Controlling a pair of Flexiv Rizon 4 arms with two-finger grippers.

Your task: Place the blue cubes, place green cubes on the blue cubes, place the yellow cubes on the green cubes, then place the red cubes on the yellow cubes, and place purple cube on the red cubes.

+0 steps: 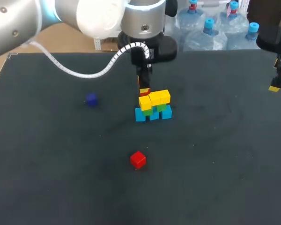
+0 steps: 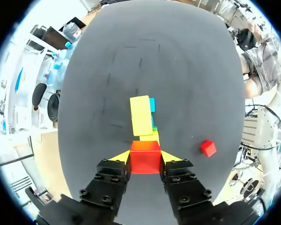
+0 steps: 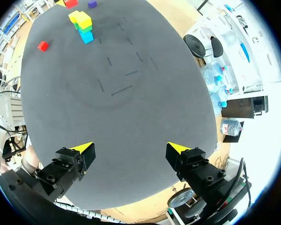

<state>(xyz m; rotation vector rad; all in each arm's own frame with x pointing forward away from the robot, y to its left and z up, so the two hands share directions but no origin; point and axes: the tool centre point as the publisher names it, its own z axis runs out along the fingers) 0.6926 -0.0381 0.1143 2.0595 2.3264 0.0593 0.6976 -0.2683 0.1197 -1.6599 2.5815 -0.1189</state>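
Gripping one red cube (image 2: pixel 145 159) between both fingers, our left gripper (image 2: pixel 145 157) hangs just behind the stack (image 1: pixel 153 107); yellow cubes (image 1: pixel 154 99) sit on green cubes (image 1: pixel 162 108) over blue cubes (image 1: pixel 153 115); second red cube (image 1: pixel 138 159) lies loose in front; purple cube (image 1: pixel 91 99) well left; our right gripper (image 3: pixel 131 149) spread wide, far from the stack

The head camera looks down on the dark counter (image 1: pixel 47 178) from above and behind. The left wrist camera hangs close over the cube stack (image 2: pixel 141 115), while the right wrist camera sees it from far across; all three share it.
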